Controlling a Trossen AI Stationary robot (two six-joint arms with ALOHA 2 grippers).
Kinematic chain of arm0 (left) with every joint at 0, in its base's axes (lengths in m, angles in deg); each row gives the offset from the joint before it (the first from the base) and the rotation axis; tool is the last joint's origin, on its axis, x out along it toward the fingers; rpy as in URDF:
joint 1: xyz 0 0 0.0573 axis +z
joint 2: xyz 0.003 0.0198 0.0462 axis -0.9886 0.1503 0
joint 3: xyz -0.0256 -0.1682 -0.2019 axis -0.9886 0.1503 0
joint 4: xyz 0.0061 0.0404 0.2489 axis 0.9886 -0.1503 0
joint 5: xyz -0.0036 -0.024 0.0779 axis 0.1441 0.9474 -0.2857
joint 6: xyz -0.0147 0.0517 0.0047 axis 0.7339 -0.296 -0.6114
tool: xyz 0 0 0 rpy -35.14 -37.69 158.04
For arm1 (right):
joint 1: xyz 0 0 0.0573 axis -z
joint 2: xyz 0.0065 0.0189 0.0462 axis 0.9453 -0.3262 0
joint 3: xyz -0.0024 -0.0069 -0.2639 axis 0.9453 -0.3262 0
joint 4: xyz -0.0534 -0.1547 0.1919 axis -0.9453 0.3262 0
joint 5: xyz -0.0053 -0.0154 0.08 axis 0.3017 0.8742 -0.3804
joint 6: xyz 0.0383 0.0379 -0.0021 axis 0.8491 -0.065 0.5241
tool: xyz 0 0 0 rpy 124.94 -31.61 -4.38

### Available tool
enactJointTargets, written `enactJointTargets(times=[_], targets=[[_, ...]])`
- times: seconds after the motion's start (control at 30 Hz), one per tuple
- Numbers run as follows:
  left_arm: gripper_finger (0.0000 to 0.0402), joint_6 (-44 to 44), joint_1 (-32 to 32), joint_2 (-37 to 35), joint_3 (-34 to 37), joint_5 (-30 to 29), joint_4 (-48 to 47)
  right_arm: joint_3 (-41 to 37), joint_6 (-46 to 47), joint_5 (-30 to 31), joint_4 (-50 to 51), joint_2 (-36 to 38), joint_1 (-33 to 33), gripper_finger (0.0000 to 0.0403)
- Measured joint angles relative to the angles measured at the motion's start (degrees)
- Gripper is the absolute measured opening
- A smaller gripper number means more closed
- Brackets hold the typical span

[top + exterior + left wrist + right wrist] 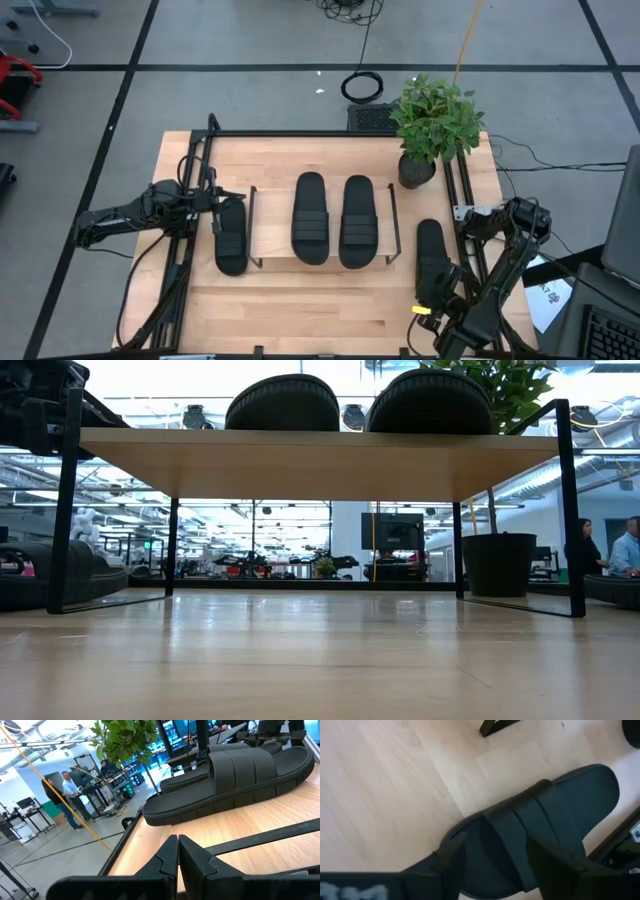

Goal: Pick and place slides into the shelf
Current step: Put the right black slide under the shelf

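Two black slides (310, 218) (357, 222) lie side by side on the shelf's top board (272, 232), also visible in the low view (283, 405) (430, 402). A third slide (231, 240) rests sole down on the table left of the shelf. A fourth slide (431, 250) rests on the table right of it. My right gripper (502, 855) is open above this slide (570, 795), pointing steeply down, with one finger over its strap (520, 835) and the other over the foot opening beside it. My left gripper (177, 855) is shut and level above the far end of the third slide (235, 775). My right gripper's open fingers (452, 852) straddle one edge of the strap of the fourth slide from above, lying across the slide. I cannot tell whether they touch it. The slide lies flat on the table.
A potted plant (432, 125) stands at the table's far right corner, just beyond the fourth slide. Black rails (465, 200) run along the table's sides. The space under the shelf board (320, 460) is open between its thin black legs (565, 510). People stand in the room beyond.
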Motion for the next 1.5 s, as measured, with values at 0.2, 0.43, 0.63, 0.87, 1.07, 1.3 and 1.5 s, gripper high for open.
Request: enactJointTargets(times=[0.2,0.43,0.63,0.87,1.07,1.3,1.5], targets=[[0.0021,0.0,0.0,0.0,0.0,0.0,0.0,-4.6,-1.8,-1.3,-5.0,0.0,0.0,0.0226],[0.0021,0.1,0.0,0.0,0.0,0.0,0.1,-9.0,-5.5,-5.6,-3.2,-2.5,0.0,0.0214],[0.0021,0.2,0.0,0.0,0.0,0.0,0.2,-9.2,-3.1,-4.6,3.7,-5.2,0.8,0.0204],[0.0021,0.2,0.0,0.0,0.0,0.0,0.2,-9.1,-1.6,-4.3,7.2,-7.9,1.6,0.0203],[0.0021,0.2,0.0,0.0,0.0,0.0,0.2,-9.8,2.0,0.7,9.2,-9.5,1.5,0.0203],[0.0021,0.5,0.0,0.0,0.0,0.1,0.3,-18.1,10.7,2.1,0.4,-9.1,1.5,0.0203],[0.0021,0.8,0.0,0.0,0.0,0.1,0.4,-22.4,13.9,1.1,-4.4,-9.0,1.8,0.0170]])
